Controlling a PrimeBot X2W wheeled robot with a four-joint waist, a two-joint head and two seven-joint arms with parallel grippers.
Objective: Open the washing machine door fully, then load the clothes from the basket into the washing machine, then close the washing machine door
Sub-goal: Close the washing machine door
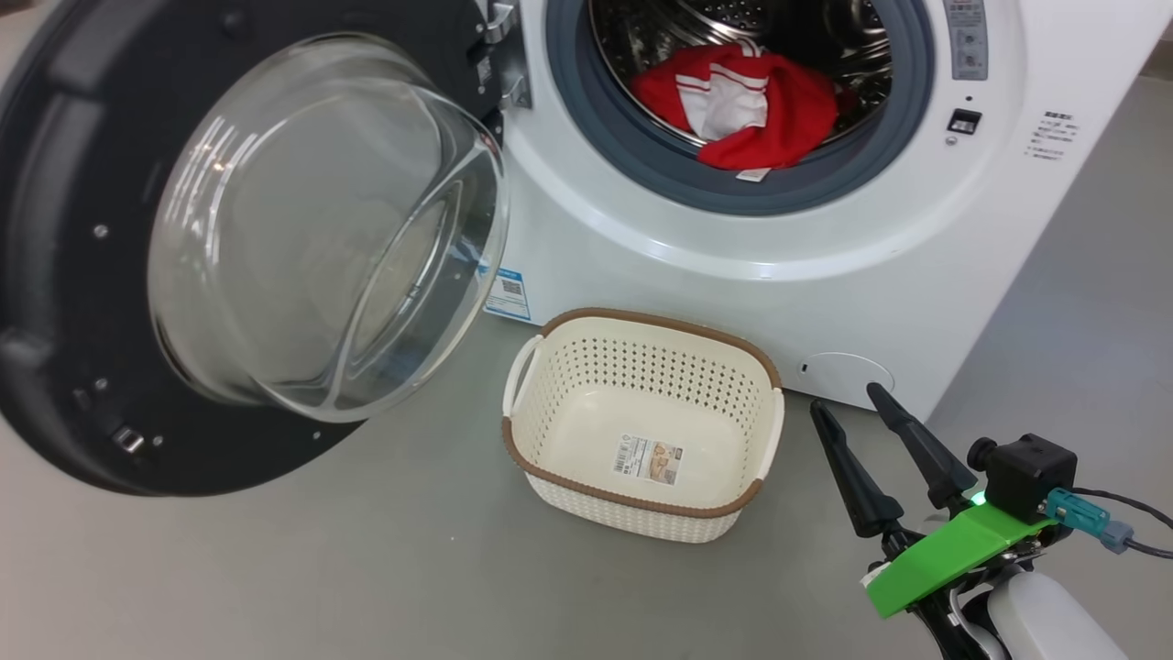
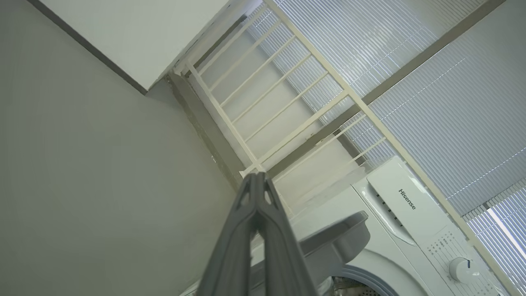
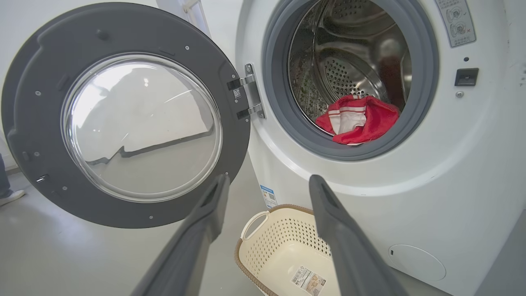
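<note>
Nearest, the right hand (image 1: 845,400) hovers released and empty beside the basket (image 1: 641,319), which stands bare on the floor just in front of the washing machine (image 1: 825,284). The left hand (image 2: 257,176) is clenched on nothing, pointing upward. The clothes (image 1: 742,105) lie inside the drum near its front lip. Loading looks done. Next, a hand must get behind the washing machine door (image 1: 55,275), which is swung wide, and push it shut.

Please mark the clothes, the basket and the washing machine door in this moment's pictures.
the clothes (image 1: 795,112): head view, on the red fabric right of its white panel.
the basket (image 1: 641,367): head view, on its perforated far wall.
the washing machine door (image 1: 316,229): head view, on the middle of its glass bowl.
</note>
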